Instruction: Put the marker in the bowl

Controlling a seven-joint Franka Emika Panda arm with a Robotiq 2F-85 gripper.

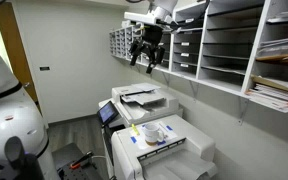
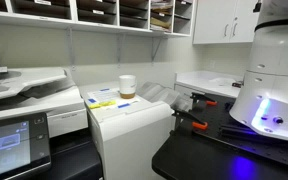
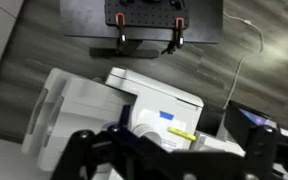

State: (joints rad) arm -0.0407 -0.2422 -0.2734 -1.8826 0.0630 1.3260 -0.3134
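Gripper point(image 1: 144, 64), black and two-fingered, is hovering high with jaws apart, likely surveying. Slim yellow marker point(image 3: 182, 134) is lying near small round white bowl point(image 1: 154, 132).

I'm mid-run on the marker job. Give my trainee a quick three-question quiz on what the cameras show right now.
1. True or false: the claw is gripping the marker.
2. Where does the bowl stand? A) on the floor; B) on top of the white printer; C) in a wall shelf.
3. Fill in the gap: the marker lies ____ the bowl, not in it.

Key: 1 false, the claw hangs open and empty, high above the printer. 2 B. 3 beside.
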